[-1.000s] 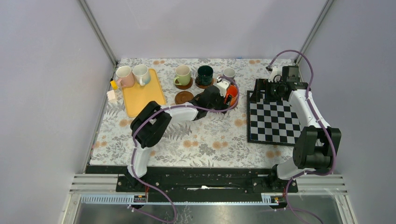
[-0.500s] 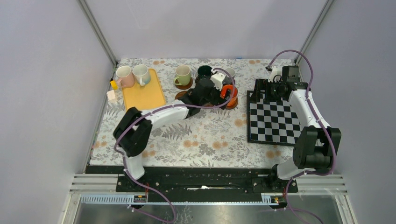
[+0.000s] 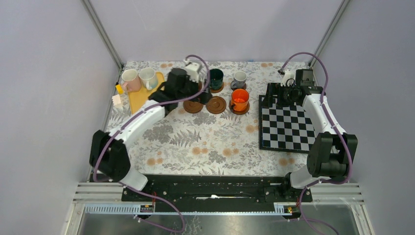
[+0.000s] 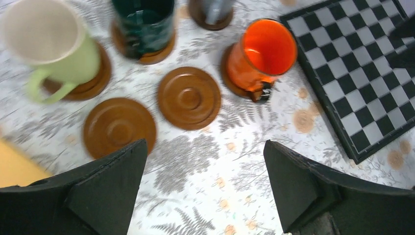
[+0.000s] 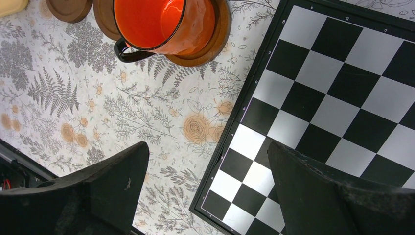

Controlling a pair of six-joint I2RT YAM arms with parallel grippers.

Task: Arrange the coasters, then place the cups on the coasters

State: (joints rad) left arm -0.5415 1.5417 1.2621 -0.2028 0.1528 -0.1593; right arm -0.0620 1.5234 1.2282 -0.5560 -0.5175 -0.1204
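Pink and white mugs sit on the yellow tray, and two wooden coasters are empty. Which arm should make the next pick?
Left. The left pincer, open, hangs next to the yellow rectangular tray holding the pink mug and white mug. The right pincer, also open, sits over the black-and-white chessboard on the far side.

Only lettering: tiny white coord marks on the black rim of the black-and-white chequered board (image 5: 342,98), right half of the right wrist view. Letters run along its upper edge, digits down its left edge, too small to read for sure. No other text legible in any view.
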